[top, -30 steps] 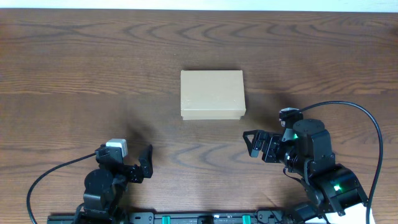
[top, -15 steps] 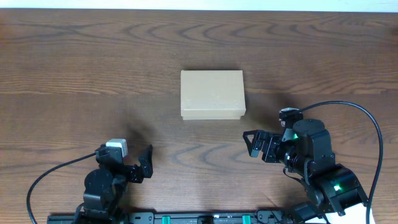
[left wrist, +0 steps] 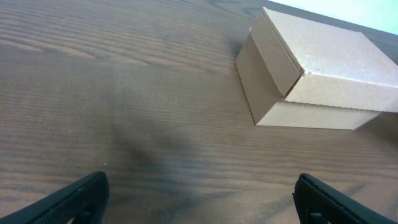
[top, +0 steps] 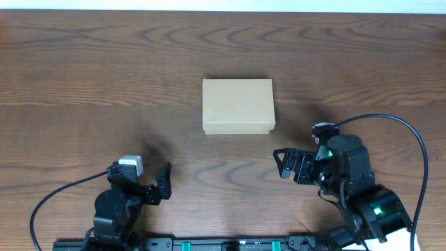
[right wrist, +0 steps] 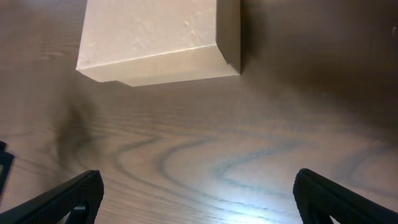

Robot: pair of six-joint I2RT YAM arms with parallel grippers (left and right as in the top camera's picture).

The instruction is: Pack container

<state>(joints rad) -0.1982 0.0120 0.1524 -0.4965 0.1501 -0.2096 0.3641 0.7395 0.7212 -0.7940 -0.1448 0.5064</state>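
The container [top: 237, 106] is a plain tan cardboard box with its flap lid down, lying flat in the middle of the table. It shows at the upper right in the left wrist view [left wrist: 314, 71] and at the top in the right wrist view [right wrist: 158, 40]. My left gripper [top: 139, 178] sits near the front left edge, well short of the box. It is open, with only bare wood between its fingertips [left wrist: 202, 199]. My right gripper [top: 293, 164] hovers just in front of the box's right corner. It too is open and holds nothing [right wrist: 199, 196].
The table [top: 83, 84] is dark brown wood grain. Black cables [top: 418, 146] loop from each wrist camera around the outer side of the arm. Nothing else lies on the table in these views.
The right gripper has edged very slightly towards the front edge. The left arm and the box have not moved.
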